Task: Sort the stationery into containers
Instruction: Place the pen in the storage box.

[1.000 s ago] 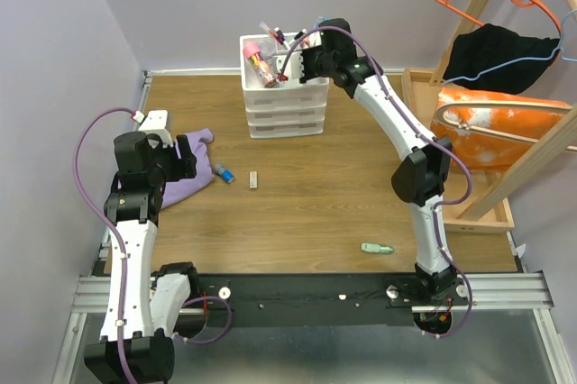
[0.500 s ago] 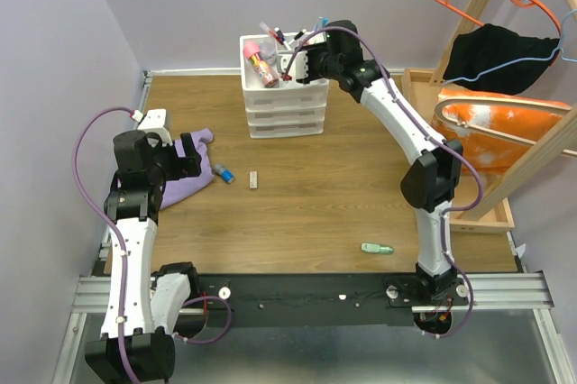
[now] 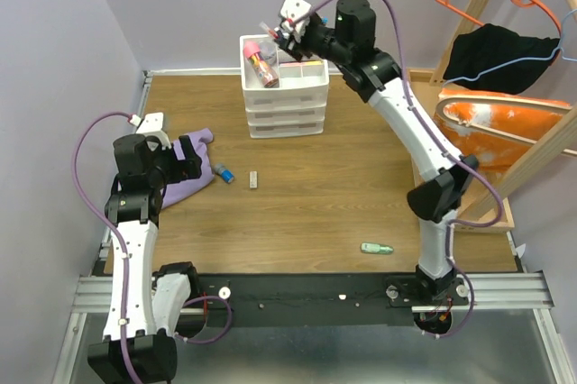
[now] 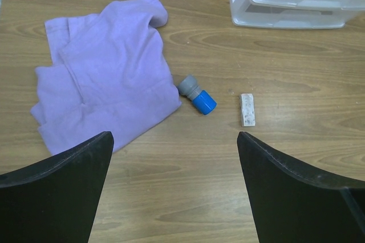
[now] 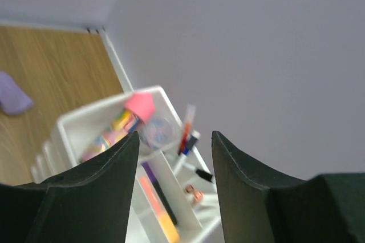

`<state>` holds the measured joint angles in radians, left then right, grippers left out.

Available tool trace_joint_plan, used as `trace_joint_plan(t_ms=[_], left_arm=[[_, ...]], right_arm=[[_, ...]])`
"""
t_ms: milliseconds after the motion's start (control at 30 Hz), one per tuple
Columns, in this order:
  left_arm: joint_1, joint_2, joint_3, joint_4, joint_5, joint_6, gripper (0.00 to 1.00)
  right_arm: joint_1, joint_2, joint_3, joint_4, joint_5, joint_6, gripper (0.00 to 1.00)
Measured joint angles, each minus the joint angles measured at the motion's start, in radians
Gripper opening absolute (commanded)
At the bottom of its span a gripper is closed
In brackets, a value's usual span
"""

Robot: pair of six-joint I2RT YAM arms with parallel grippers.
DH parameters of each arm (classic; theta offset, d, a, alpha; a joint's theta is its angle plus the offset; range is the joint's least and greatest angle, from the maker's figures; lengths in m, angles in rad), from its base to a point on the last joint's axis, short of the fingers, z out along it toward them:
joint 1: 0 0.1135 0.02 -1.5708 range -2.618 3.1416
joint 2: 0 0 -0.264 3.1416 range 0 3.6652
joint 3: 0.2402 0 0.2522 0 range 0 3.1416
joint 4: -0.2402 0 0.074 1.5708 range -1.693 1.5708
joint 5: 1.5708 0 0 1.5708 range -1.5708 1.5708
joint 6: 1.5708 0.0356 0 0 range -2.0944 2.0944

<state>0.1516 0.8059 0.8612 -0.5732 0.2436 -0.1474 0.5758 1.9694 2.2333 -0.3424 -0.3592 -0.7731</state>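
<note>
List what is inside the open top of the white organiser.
The organiser holds in its open top a pink-capped colourful tube, upright pens and an orange marker. The compartment floors and whatever is in the drawers are hidden.

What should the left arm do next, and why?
Probably lower the left gripper onto the stubby blue-capped marker. The jaws stand wide open and empty, and the marker lies loose on the table just ahead, beside the purple cloth, not yet in the white organiser.
</note>
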Motion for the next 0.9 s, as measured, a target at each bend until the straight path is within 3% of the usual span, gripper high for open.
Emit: trace_joint_plan(t_ms=[167, 367, 900], left_arm=[[0.0, -0.024, -0.004, -0.01, 0.003, -0.003, 0.99], [0.002, -0.058, -0.005, -0.021, 0.003, -0.002, 0.99], [0.004, -0.074, -0.033, -0.02, 0.002, 0.001, 0.99]], right_arm=[[0.023, 0.17, 0.212, 0.065, -0.013, 0.347, 0.63], [0.016, 0.294, 0.219, 0.095, -0.015, 0.57, 0.64], [0.015, 0.404, 0.307, 0.109, -0.005, 0.663, 0.64]])
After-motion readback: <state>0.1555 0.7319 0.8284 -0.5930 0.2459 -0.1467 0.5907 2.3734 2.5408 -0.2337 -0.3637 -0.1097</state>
